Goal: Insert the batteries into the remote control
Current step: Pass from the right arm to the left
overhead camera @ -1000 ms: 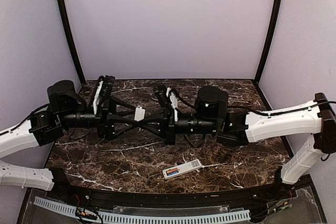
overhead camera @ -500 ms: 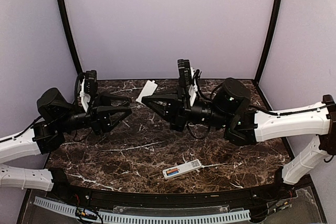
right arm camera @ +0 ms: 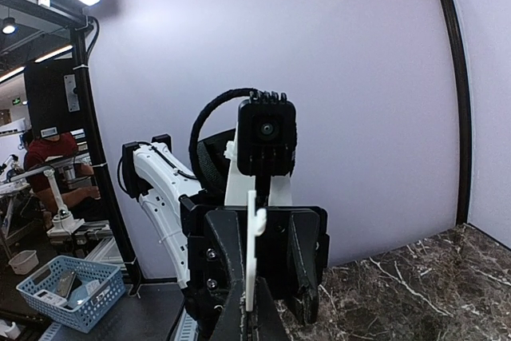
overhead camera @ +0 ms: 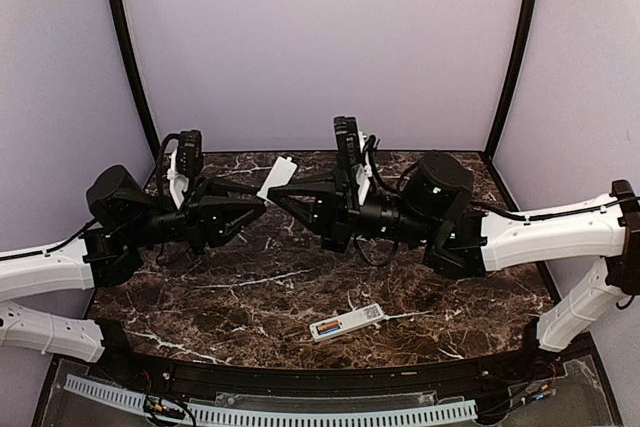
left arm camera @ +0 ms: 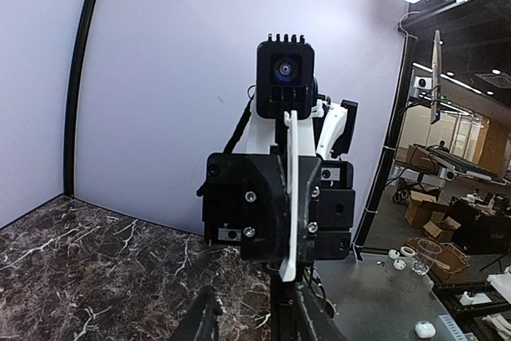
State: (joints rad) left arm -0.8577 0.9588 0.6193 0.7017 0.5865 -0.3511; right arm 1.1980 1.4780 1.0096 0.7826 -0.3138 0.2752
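Note:
The white remote control (overhead camera: 347, 323) lies on the marble table (overhead camera: 200, 297) near the front edge. The orange and blue batteries (overhead camera: 325, 327) show at its left end. My right gripper (overhead camera: 272, 193) hovers above the back middle, shut on a small flat white cover piece (overhead camera: 278, 175). That cover stands edge-on (right arm camera: 251, 253) above my right gripper (right arm camera: 251, 321). My left gripper (overhead camera: 262, 205) faces it tip to tip, just below the cover's lower end. Its fingers (left arm camera: 206, 319) stand apart with nothing between them, and the cover (left arm camera: 291, 189) shows in the opposite jaws.
Purple walls with black corner posts (overhead camera: 130, 57) close in the back and sides. A slotted cable track (overhead camera: 270, 412) runs along the near edge. Both arms span the table's middle at mid height. A blue basket (right arm camera: 64, 289) sits off the table.
A second ago both grippers were interlocked low around the cover. The right one has risen and drawn back with it. The left one backed off left, narrowed its jaws, then edged back.

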